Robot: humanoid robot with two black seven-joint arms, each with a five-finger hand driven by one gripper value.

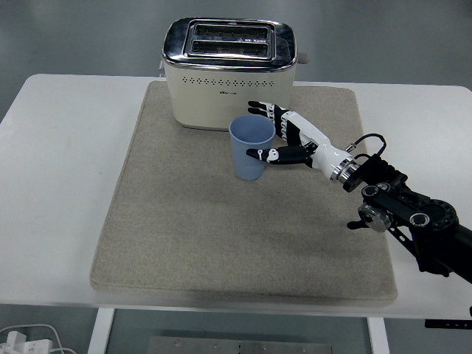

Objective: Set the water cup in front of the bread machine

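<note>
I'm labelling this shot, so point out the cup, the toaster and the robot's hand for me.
cup point(248, 158), head view, blue front wall
toaster point(228, 92), head view, cream front panel
right hand point(295, 140), head view, middle of the hand

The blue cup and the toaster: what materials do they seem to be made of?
Blue cup: probably plastic, matte, evenly coloured, no glare. Toaster: cream body, likely painted metal or plastic, with a polished metal top that mirrors the room.
</note>
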